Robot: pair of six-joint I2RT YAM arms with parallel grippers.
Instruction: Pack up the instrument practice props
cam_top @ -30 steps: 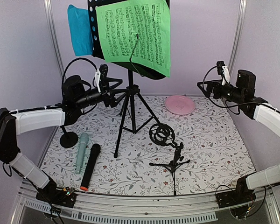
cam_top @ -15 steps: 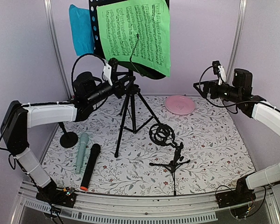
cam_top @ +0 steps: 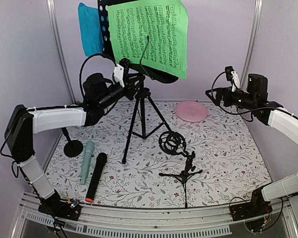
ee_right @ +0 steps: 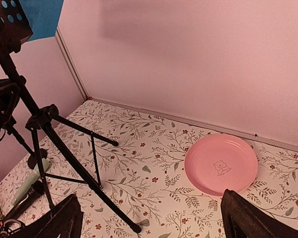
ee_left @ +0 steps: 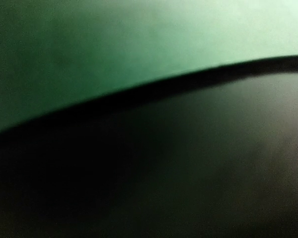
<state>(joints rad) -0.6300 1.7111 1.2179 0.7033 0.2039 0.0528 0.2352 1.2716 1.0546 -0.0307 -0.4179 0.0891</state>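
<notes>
The black perforated rack stands on its tripod legs at the back, with a green sheet in front and a blue sheet behind it. My left gripper is at the post just under the rack; its jaws are hidden. The left wrist view is a blur of green sheet and black rack. A mint-green microphone and a black microphone lie front left. My right gripper hangs open above the mat, holding nothing.
A round-based mic support stands at the left. A small tripod support with a shock mount leans in the middle. A pink plate lies at the back right, below my right gripper. Walls enclose three sides.
My left gripper has moved right and up to the stand's post, its jaws narrowing. The rack and sheets have shifted a little to the right. The right arm has hardly moved.
</notes>
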